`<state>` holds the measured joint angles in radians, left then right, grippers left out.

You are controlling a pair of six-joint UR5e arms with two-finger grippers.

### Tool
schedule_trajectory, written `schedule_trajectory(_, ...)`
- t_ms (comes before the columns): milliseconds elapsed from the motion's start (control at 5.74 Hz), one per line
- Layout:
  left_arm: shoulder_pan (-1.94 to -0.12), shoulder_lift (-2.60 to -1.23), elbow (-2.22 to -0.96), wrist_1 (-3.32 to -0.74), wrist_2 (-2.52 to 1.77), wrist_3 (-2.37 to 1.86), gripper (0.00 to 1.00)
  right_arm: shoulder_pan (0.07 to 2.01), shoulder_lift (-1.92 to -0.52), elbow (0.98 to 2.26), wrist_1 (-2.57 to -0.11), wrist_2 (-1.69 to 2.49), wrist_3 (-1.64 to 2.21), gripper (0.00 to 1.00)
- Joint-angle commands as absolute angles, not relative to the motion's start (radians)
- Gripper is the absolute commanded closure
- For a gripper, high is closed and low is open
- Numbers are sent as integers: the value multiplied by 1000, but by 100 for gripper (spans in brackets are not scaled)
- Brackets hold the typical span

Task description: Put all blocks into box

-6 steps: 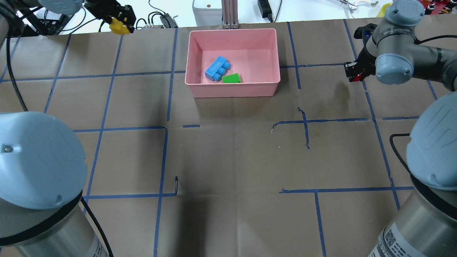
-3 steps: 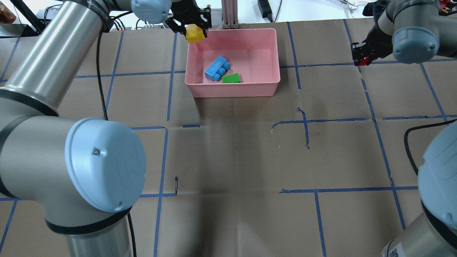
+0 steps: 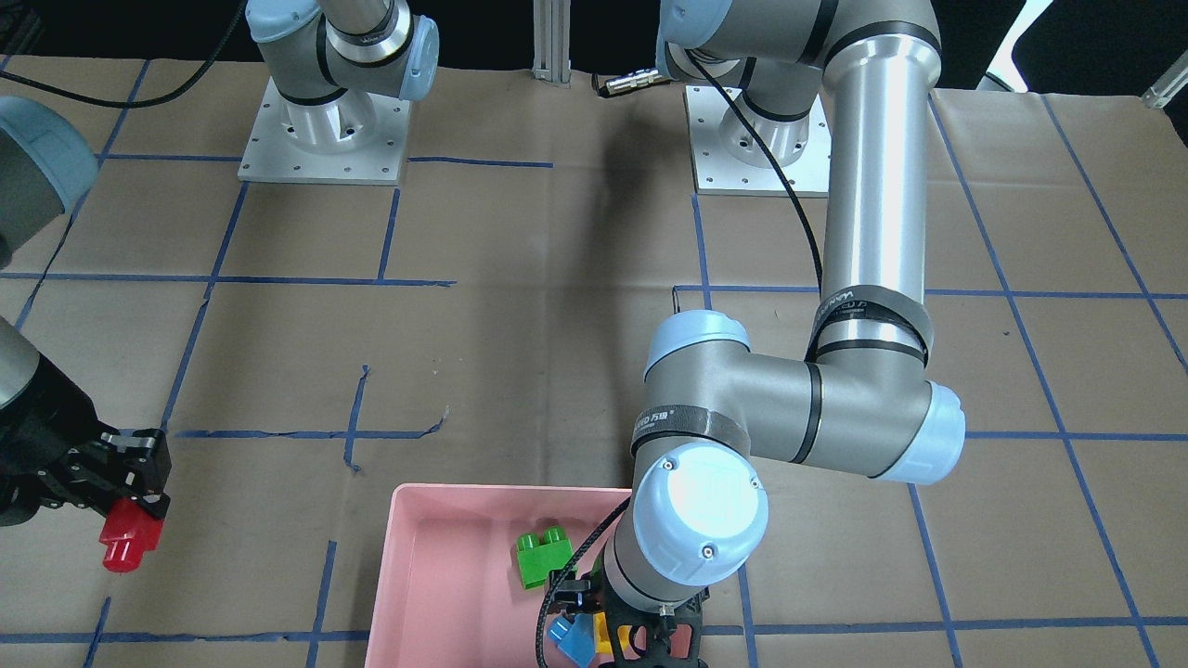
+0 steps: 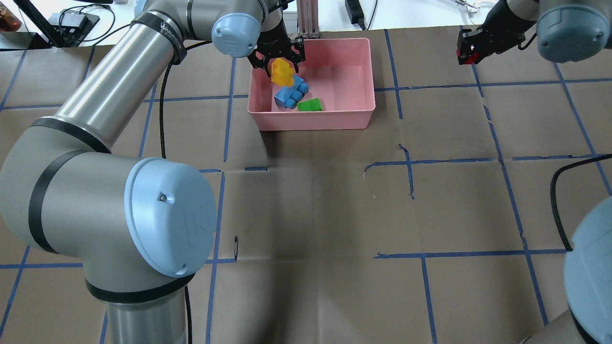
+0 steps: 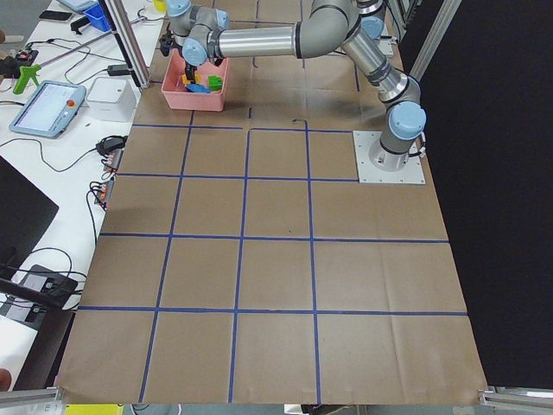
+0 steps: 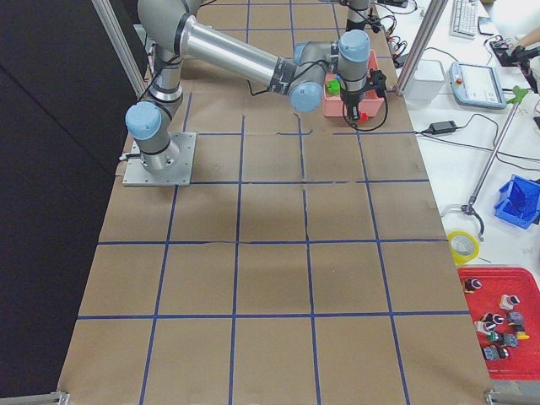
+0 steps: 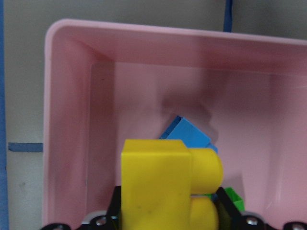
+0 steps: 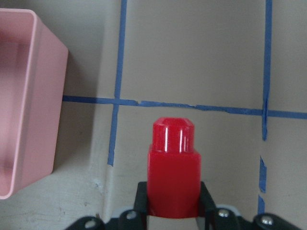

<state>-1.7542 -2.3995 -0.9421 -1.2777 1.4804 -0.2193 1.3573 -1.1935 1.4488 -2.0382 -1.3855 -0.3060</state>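
The pink box (image 4: 311,125) stands at the table's far middle. A light blue brick (image 4: 290,93) and a green brick (image 4: 310,104) lie inside it. My left gripper (image 4: 281,66) is opening to let go of the yellow brick (image 4: 282,75) above the box's left part, just over the blue brick. The left wrist view shows the yellow brick (image 7: 168,187) over the box floor (image 7: 144,96). My right gripper (image 4: 468,53) is shut on the red brick (image 8: 173,172) and holds it above the table, to the right of the box (image 8: 24,96).
The left arm's long forearm (image 4: 110,95) reaches across the table's left half. An aluminium post (image 4: 307,19) and cables stand just behind the box at the table's far edge. Blue tape lines cross the brown paper cover.
My left gripper has carried the yellow brick right, from the box's far left corner to above its inside. My right gripper has moved with the red brick toward the far edge and slightly left.
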Motion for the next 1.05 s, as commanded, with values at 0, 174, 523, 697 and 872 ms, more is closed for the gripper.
schedule_trajectory(0, -1738, -2294, -962, -1294, 1486, -206, 0, 1445, -1184, 1366, -2043, -1317, -310, 94)
schedule_trajectory(174, -1686, -2208, -982, -1383, 1480, -181, 0, 1475, -1180, 1329, -2043, -1315, -305, 94)
schedule_trajectory(523, -1545, -1995, -1105, -1538, 1476, 21, 0, 1583, -1055, 1211, -2074, -1234, -278, 94)
schedule_trajectory(697, -1519, -1882, -1223, -1551, 1485, 93, 0, 1659, -963, 1175, -2168, -1233, -214, 94)
schedule_trajectory(872, -1519, -1755, -1368, -1539, 1485, 103, 0, 1707, -916, 1177, -2265, -1238, -140, 91)
